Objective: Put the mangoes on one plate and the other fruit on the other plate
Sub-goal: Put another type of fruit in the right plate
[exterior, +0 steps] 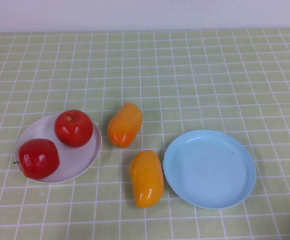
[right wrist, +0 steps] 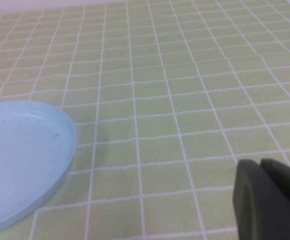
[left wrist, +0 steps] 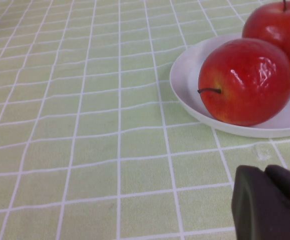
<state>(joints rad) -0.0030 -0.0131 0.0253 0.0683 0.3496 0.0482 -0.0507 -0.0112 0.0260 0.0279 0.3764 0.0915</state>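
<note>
Two red apples [exterior: 73, 128] [exterior: 38, 158] sit on the white plate [exterior: 87, 155] at the left. Both orange mangoes lie on the cloth between the plates, one [exterior: 125, 124] farther back and one [exterior: 147, 178] nearer, close to the light blue plate [exterior: 210, 168], which holds nothing. Neither arm shows in the high view. My left gripper [left wrist: 265, 172] is shut and holds nothing, low over the cloth a short way from the white plate [left wrist: 185, 80] and the nearer apple [left wrist: 245, 80]. My right gripper [right wrist: 260, 165] is shut and holds nothing, off to one side of the blue plate [right wrist: 19, 160].
A green checked tablecloth [exterior: 210, 75] covers the whole table. A pale wall [exterior: 145, 12] runs along the far edge.
</note>
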